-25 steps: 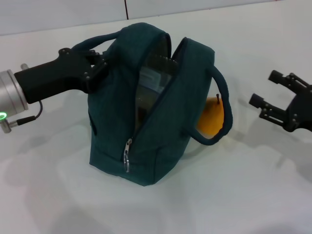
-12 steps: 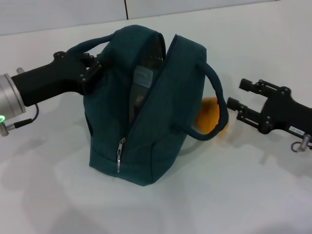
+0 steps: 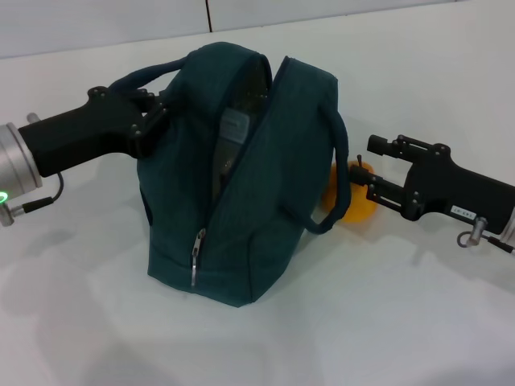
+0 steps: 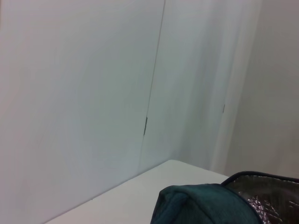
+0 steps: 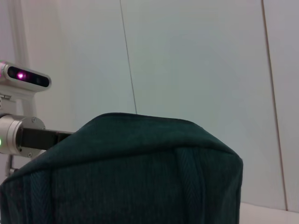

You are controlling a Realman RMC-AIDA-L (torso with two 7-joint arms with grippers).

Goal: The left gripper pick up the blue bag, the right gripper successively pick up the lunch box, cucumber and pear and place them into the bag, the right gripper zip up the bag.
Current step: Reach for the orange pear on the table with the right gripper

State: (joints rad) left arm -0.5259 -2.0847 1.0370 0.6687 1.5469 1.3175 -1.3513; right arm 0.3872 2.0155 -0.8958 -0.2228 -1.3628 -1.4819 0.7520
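Two grippers flank the blue bag [image 3: 241, 185], which stands unzipped mid-bench [image 3: 402, 322]. On its left, the left gripper [image 3: 157, 112] has its jaws closed on the bag. On its right, the right gripper [image 3: 378, 167] reaches the pear [image 3: 354, 197], jaws partly open.

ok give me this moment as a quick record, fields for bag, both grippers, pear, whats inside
bag: blue bag upright on the white table, zipper open along the top
left gripper: left gripper at the bag's left side by the near handle; fingers closed
right gripper: right gripper open, at the pear on the bag's right
pear: pear on the table, partly behind the bag's handle loop
inside: a pale object shows through the opening; cucumber not seen
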